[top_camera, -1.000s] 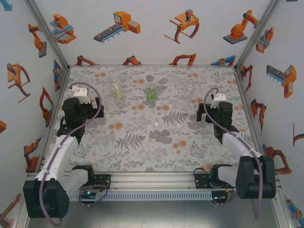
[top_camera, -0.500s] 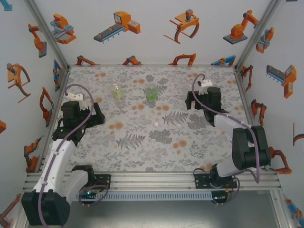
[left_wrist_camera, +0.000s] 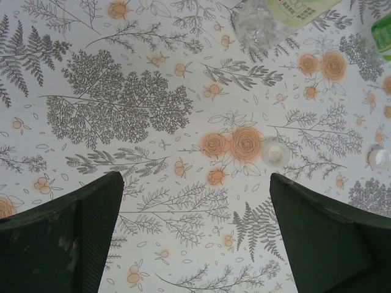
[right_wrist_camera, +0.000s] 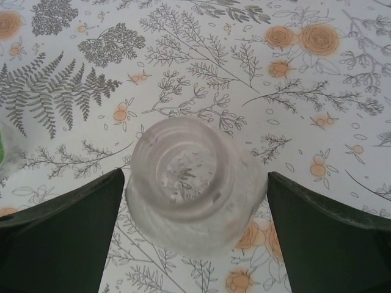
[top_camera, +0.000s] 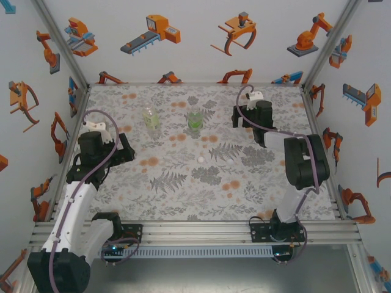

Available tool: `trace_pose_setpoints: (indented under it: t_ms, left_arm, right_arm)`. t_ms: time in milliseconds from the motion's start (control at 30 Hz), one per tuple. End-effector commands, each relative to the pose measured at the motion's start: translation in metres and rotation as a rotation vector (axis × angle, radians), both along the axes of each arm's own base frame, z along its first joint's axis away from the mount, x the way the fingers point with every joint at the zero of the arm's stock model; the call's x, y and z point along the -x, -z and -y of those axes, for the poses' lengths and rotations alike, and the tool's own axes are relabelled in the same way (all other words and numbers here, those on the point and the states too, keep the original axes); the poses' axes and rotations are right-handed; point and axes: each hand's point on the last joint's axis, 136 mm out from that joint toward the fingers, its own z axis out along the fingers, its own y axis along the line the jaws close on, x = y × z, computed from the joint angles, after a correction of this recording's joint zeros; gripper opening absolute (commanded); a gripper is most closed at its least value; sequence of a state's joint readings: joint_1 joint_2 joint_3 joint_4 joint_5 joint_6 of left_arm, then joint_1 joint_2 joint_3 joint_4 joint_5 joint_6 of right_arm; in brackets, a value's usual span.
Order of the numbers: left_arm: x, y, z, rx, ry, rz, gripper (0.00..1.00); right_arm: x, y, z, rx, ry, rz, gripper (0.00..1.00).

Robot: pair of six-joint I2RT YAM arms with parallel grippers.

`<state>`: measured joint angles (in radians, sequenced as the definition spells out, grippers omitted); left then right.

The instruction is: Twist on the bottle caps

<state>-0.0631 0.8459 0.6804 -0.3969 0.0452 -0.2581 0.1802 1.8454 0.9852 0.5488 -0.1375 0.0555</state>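
Right tool (right_wrist_camera: 195, 177) is tilted well over the colourless bottle (right_wrist_camera: 190, 201), one finger at 9 o'clock of it and one at 3 o'clock. Their inner faces sit right at the bottle's wall. I cannot tell if they press it or only flank it; the jaws are fairly wide either way. The bottle stands upright on the surface (right_wrist_camera: 317, 91), long axis vertical, its open uncapped mouth facing up into the wrist camera, so the squeeze line runs across its width. From above it is at the far right of a row, at 3 o'clock of the green bottle (top_camera: 195, 120) and yellowish bottle (top_camera: 150, 118), both upright. Left tool (left_wrist_camera: 195, 177) is wide open and empty, over the surface at the left side. A pale cap (left_wrist_camera: 275, 152) lies flat at about 2 o'clock of it, just off the tip of its 3 o'clock finger. A second cap (left_wrist_camera: 379, 157) lies further out at 3 o'clock. Judgement: the right arm owns the bottle and the left arm is free for a cap.
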Motion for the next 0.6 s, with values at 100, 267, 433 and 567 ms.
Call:
trace_pose_setpoints:
  t_ms: [100, 267, 433, 567]
  left_arm:
    - [0.006, 0.003, -0.004, 0.007, -0.035, -0.043, 0.97]
    - [0.004, 0.005, -0.003, 0.018, -0.040, -0.057, 0.97]
    - [0.006, 0.006, -0.002, 0.039, -0.051, -0.097, 0.97]
    - [0.007, -0.008, 0.023, 0.112, 0.071, -0.074, 0.97]
  right_arm:
    - [-0.018, -0.010, -0.009, -0.017, 0.011, 0.056, 0.76]
    - [-0.011, -0.008, -0.012, -0.014, -0.004, 0.051, 0.59]
    - [0.009, -0.023, -0.017, 0.038, -0.038, 0.036, 0.50]
    - [0.041, -0.043, -0.021, 0.062, -0.058, -0.012, 0.48]
